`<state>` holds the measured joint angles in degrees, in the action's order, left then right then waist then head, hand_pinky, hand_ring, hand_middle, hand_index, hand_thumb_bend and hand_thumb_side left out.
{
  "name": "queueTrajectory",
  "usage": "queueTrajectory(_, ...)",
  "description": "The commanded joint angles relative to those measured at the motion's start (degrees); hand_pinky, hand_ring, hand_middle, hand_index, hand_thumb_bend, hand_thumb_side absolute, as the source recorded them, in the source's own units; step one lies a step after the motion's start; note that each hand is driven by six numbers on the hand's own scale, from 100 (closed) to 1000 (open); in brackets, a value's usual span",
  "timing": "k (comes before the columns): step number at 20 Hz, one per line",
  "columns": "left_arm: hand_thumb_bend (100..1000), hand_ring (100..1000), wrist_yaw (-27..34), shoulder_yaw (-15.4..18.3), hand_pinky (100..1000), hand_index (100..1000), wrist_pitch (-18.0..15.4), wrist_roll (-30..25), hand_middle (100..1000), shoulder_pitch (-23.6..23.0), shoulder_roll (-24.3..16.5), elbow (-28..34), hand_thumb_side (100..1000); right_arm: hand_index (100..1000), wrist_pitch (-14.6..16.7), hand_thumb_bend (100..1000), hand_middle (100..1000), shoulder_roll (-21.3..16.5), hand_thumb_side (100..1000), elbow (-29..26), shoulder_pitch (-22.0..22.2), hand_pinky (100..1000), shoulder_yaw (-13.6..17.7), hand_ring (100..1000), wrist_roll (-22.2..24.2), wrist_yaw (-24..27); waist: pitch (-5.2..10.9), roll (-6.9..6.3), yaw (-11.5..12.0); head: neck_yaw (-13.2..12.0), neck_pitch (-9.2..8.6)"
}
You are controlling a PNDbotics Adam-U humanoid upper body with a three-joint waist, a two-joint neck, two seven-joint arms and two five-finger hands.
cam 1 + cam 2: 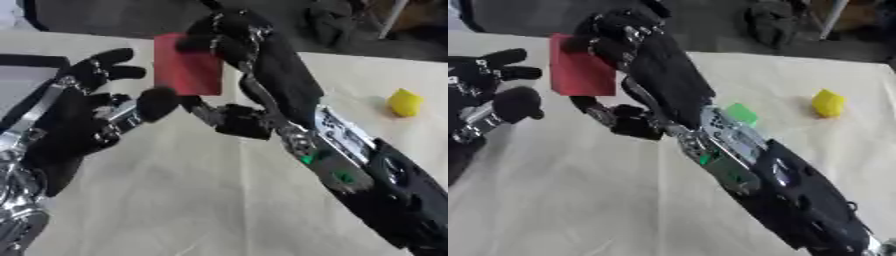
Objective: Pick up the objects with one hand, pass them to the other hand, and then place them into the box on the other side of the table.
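Note:
A flat red block [186,65] hangs above the table's left middle, held by my right hand [236,40], whose fingers curl over its upper edge and whose thumb is under its bottom edge. My right arm runs in from the lower right. My left hand [87,107] is just left of the block with fingers spread and straight, its thumb under the block's lower left corner; I cannot tell if it touches. A yellow object [404,102] lies on the table at the right. A small green object [742,113] shows beside my right forearm.
A pale cloth covers the table [192,200]. The dark floor and some dark clutter [332,20] lie beyond the far edge. A grey surface [22,85] with a dark rim shows at the left edge behind my left hand.

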<state>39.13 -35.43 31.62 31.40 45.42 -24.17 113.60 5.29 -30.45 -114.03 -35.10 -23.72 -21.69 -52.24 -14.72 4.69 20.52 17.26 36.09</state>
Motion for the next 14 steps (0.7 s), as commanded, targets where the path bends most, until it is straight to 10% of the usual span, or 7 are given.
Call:
queueTrajectory(1,1000,519,0.4,0.2,994,905,20.3,20.6,773,0.8,-0.5,1.0,391,443,0.4,100,522,-0.3,100,-0.6,-0.9,752,0.4,311,-0.6,-0.3,0.69,-0.34,-0.1,0.0,-0.79)
queueTrajectory(14,1000,557,3.4,-0.1,1000,929,20.3,18.6,796,2.3,0.4,1.0,428,442,3.0,100,522,0.1,100,-0.6,-0.8,747,0.0,305,0.4,2.2,0.62,-0.11,-0.1,-0.1,-1.13)
